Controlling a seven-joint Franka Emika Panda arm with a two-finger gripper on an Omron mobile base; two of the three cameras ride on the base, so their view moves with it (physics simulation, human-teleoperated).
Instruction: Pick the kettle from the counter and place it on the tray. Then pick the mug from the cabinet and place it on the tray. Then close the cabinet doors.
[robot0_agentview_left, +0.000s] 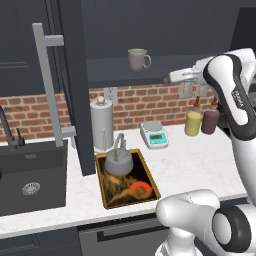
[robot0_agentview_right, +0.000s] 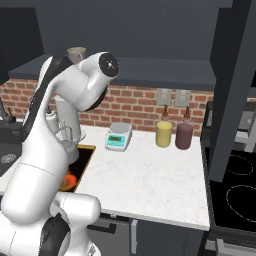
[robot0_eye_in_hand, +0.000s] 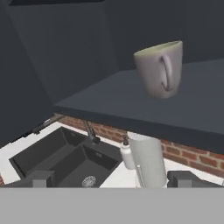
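Observation:
The grey kettle (robot0_agentview_left: 118, 160) stands on the back end of the swirl-patterned tray (robot0_agentview_left: 148, 172) on the white counter (robot0_agentview_left: 195, 165). The grey-beige mug (robot0_agentview_left: 138, 59) sits upright on the dark shelf (robot0_agentview_left: 115, 70) of the open cabinet, handle to the right. My gripper (robot0_agentview_left: 173, 76) hovers at shelf height to the right of the mug, a short way from it, open and empty. In the hand view the mug (robot0_eye_in_hand: 159, 70) is up and to the right on the shelf (robot0_eye_in_hand: 131, 111), and my fingertips (robot0_eye_in_hand: 40, 178) stand wide apart. The left cabinet door (robot0_agentview_left: 75, 85) is swung open, as is the right door (robot0_agentview_right: 235, 90).
A tall grey cylinder with a knob (robot0_agentview_left: 101, 124) stands behind the tray. A white scale (robot0_agentview_left: 153, 134), a yellow jar (robot0_agentview_left: 193, 122) and a maroon jar (robot0_agentview_left: 210, 121) line the brick wall. The black sink (robot0_agentview_left: 30, 175) lies left, the stove (robot0_agentview_right: 235, 192) right.

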